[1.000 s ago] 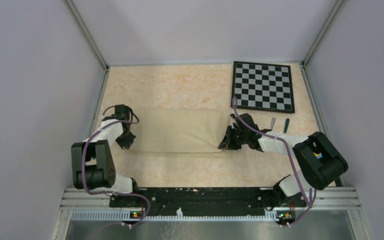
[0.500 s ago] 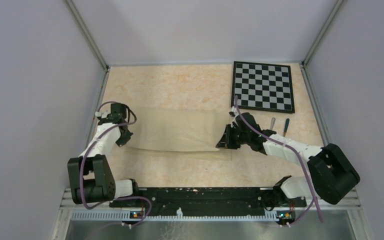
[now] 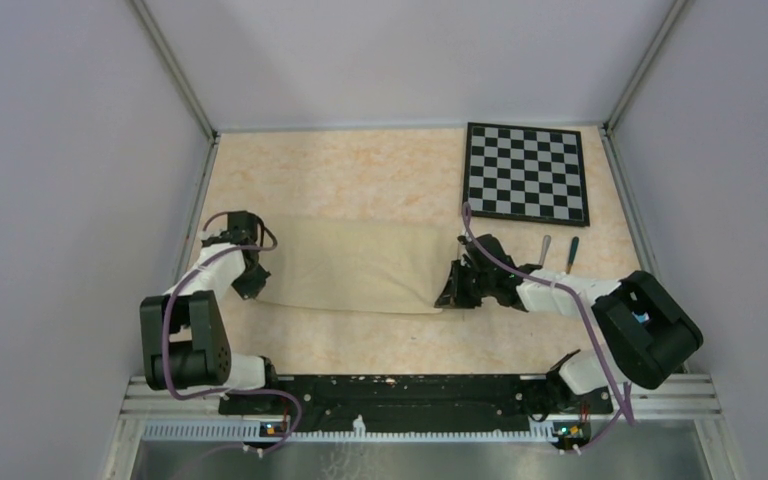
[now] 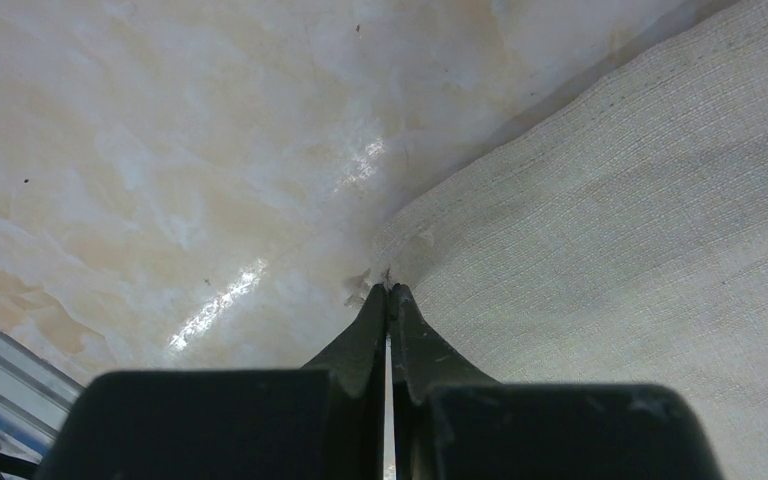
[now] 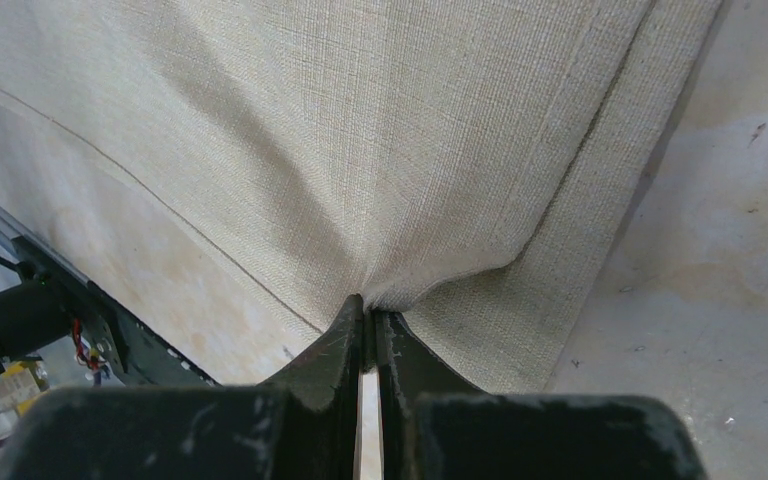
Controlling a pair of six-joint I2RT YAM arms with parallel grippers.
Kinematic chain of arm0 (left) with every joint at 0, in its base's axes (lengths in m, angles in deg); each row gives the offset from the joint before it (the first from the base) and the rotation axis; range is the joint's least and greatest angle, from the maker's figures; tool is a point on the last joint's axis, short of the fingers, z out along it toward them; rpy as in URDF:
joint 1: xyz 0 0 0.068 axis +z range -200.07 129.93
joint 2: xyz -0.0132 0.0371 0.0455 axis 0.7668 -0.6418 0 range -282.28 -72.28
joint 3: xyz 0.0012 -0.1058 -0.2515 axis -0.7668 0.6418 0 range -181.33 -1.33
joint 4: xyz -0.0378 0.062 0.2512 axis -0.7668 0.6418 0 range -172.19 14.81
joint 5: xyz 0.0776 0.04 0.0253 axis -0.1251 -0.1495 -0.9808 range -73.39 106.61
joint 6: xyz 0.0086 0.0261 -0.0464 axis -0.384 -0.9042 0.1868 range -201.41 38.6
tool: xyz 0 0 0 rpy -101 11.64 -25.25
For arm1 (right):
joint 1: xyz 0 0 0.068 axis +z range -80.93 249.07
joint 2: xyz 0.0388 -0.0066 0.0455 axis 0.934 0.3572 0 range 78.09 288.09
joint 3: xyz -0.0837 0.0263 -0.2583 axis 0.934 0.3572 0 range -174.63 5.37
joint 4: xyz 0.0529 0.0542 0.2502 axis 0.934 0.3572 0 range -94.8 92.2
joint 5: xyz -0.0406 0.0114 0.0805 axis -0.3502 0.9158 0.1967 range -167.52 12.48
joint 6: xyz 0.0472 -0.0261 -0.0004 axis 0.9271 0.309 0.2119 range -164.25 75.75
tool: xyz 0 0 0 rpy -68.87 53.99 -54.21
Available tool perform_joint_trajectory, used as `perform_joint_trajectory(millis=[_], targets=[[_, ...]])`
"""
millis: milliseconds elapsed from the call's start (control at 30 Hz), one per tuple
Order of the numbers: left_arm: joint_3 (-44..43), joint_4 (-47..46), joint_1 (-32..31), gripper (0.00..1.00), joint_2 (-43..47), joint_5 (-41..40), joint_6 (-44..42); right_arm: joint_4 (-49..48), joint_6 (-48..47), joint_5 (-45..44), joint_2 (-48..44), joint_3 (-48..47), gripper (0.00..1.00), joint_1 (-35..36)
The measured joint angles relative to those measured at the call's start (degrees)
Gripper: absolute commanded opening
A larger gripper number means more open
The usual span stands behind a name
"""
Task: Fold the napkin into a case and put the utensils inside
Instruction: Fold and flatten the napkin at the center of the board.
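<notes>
The beige napkin (image 3: pixel 350 265) lies as a wide folded band across the middle of the table. My left gripper (image 3: pixel 250 287) is shut on its near left corner, whose frayed tip sits between the jaws (image 4: pixel 388 290) with the cloth (image 4: pixel 640 220) spreading right. My right gripper (image 3: pixel 447 293) is shut on the near right corner; its jaws (image 5: pixel 368 305) pinch a raised top layer of the napkin (image 5: pixel 360 130) over a lower layer. The utensils lie right of the cloth: a silver knife (image 3: pixel 545 247) and a dark-handled spoon (image 3: pixel 572 250), partly hidden by the right arm.
A black-and-white checkered board (image 3: pixel 527 172) lies at the far right corner. Grey walls close in the table on three sides. A metal rail (image 3: pixel 410 390) with the arm bases runs along the near edge, and it also shows low on the left in the right wrist view (image 5: pixel 60 320).
Both grippers pushed a little away, then drew back toward the near edge, carrying the napkin's near edge with them. Both stayed shut on the cloth.
</notes>
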Motion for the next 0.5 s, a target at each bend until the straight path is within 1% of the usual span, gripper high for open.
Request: perform_joint_trajectory(millis=[500], targets=[[0.42,-0.33,0.00,0.00,-0.79,-1.42,1.27,-2.34,0.00,-0.31,0.83,0.48,0.00,0.00]])
